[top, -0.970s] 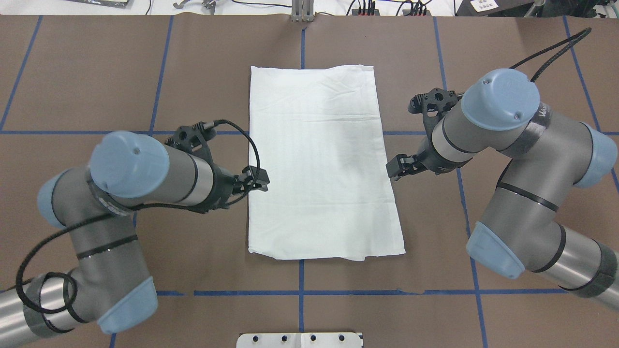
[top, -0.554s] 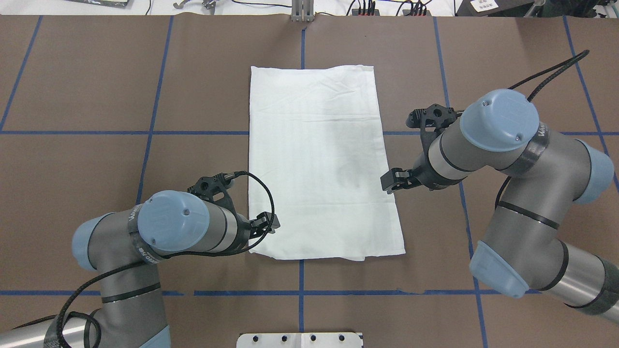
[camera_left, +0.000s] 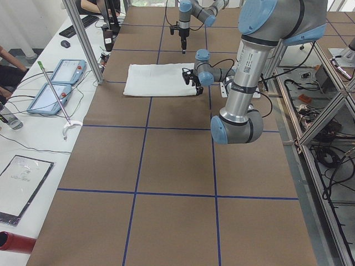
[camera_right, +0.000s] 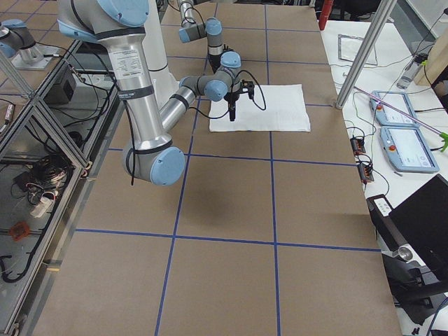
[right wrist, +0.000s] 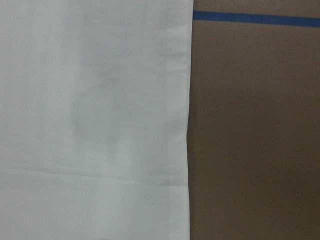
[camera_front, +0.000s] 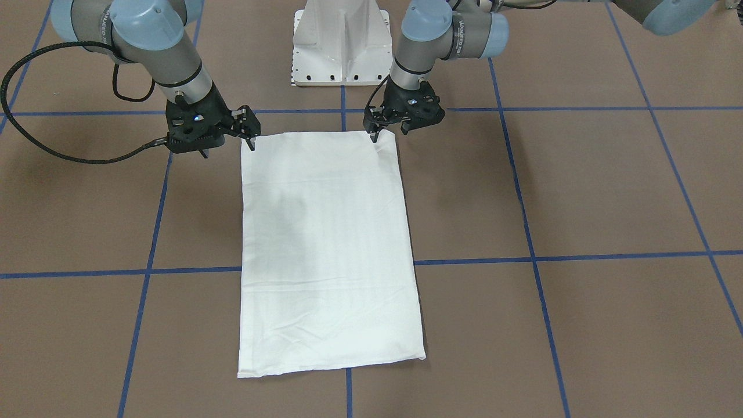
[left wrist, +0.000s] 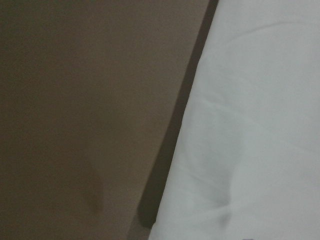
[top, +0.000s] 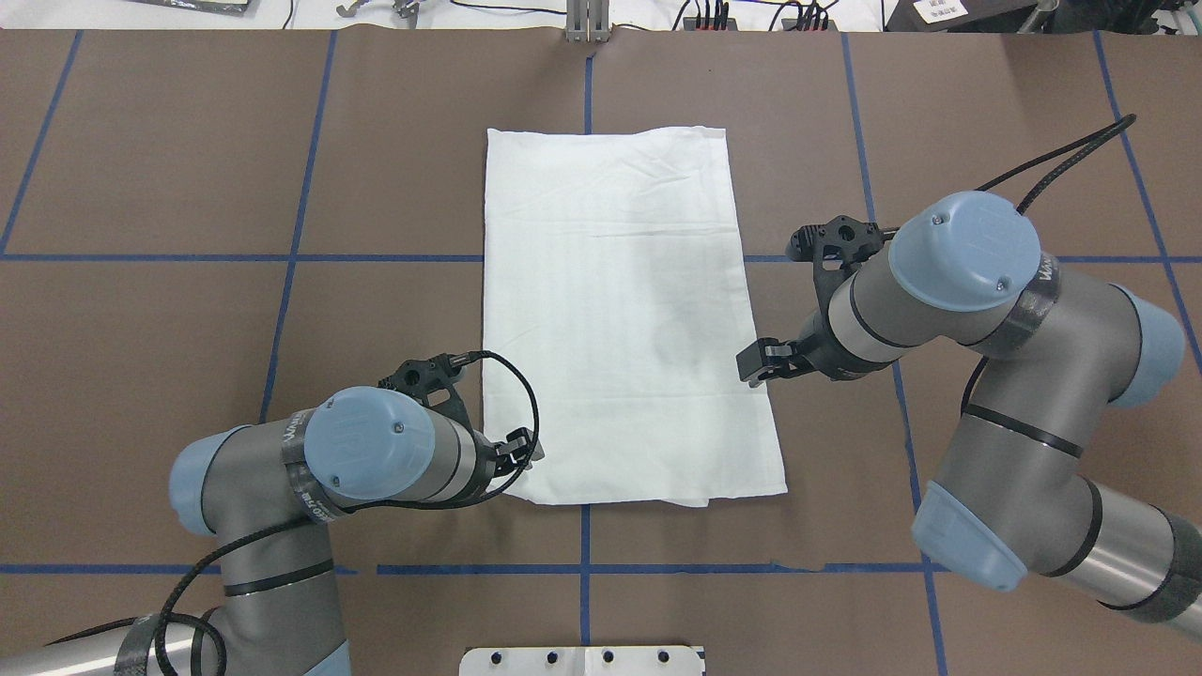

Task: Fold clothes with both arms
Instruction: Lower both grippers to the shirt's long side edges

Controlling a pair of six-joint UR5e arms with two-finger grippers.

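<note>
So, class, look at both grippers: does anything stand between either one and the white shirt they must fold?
Nothing visible does. The left gripper hangs at the near corner of the shirt, and the right gripper sits beside the opposite long edge. Both wrist views show only bare brown table meeting white cloth, plus a strip of blue tape in the right one.

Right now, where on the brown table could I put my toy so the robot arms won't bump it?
The brown table is barest far from the robot: the squares either side of the white cotton shirt, beyond the blue tape line. It is crowded around the shirt's near end, where the left gripper and right gripper are.
</note>
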